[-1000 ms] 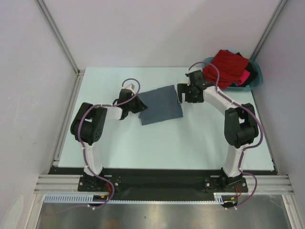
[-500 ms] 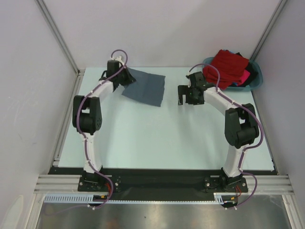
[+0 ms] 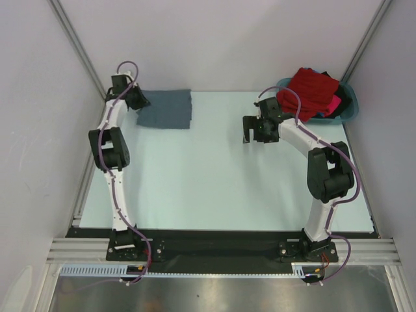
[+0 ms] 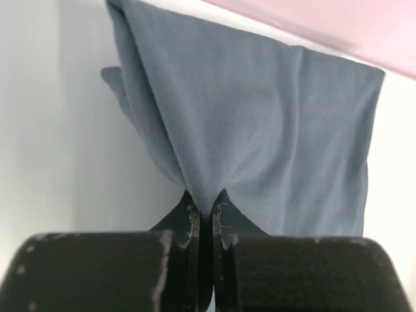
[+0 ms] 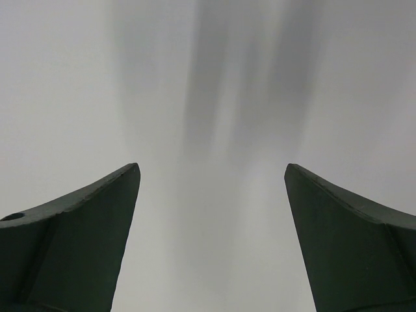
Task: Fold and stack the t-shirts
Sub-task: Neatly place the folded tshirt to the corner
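1. My left claw (image 4: 207, 209) is clamped on an edge of the folded grey t-shirt (image 3: 167, 109), which lies at the far left corner of the table (image 3: 214, 188).
2. My right claw (image 3: 249, 132) hangs spread and empty above bare tabletop.
3. The red t-shirt (image 3: 313, 88) is heaped with others in the teal basin (image 3: 351, 109). I judge one folded and most left.

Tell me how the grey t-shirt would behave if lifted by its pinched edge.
Probably floppy: the grey t-shirt bunches into folds where the left gripper pinches it. Its layers would likely sag and unfold. Likely light, being thin.
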`<state>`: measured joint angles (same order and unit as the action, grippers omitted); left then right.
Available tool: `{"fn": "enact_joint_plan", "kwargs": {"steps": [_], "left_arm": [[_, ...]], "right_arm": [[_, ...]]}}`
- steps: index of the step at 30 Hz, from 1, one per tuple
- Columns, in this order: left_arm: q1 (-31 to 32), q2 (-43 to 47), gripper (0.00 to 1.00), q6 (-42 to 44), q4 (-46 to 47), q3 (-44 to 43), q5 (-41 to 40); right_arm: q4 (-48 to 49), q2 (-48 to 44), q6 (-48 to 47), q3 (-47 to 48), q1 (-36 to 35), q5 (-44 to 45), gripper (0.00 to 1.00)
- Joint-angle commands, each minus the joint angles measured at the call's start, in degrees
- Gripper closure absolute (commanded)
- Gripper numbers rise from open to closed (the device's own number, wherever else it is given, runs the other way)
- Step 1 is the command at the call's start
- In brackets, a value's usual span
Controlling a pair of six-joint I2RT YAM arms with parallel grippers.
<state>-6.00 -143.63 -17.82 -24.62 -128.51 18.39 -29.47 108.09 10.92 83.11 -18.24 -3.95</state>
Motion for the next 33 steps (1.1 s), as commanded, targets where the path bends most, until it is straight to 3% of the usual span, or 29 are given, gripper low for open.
{"fn": "enact_joint_plan", "kwargs": {"steps": [1, 10, 29, 31, 32, 33], "left_arm": [[-4.5, 0.6, 1.0, 3.1, -0.9, -5.2, -0.4], [-11.8, 0.1, 1.0, 7.9, -3.2, -10.0, -3.4], [-13.8, -3.0, 1.0, 13.5, 5.4, -11.2, -18.3], [-13.8, -3.1, 0.95, 13.5, 7.4, -10.9, -19.8], [-13.8, -3.6, 0.78, 13.7, 7.9, -11.0, -19.6], [-13.9, -3.7, 0.67, 13.8, 8.4, -10.9, -19.5]], "right_arm": [[-0.7, -0.3, 0.3, 2.0, 0.2, -0.5, 0.0], [-0.8, 2.7, 0.5, 4.6, -0.4, -1.6, 0.0], [-1.5, 5.3, 0.9, 5.7, -1.4, -3.6, 0.0], [-1.9, 5.6, 0.9, 6.3, -1.7, -3.6, 0.0], [-1.9, 5.8, 0.9, 6.4, -1.8, -3.6, 0.0], [-2.2, 5.9, 0.8, 6.5, -1.9, -3.6, 0.0]]}}
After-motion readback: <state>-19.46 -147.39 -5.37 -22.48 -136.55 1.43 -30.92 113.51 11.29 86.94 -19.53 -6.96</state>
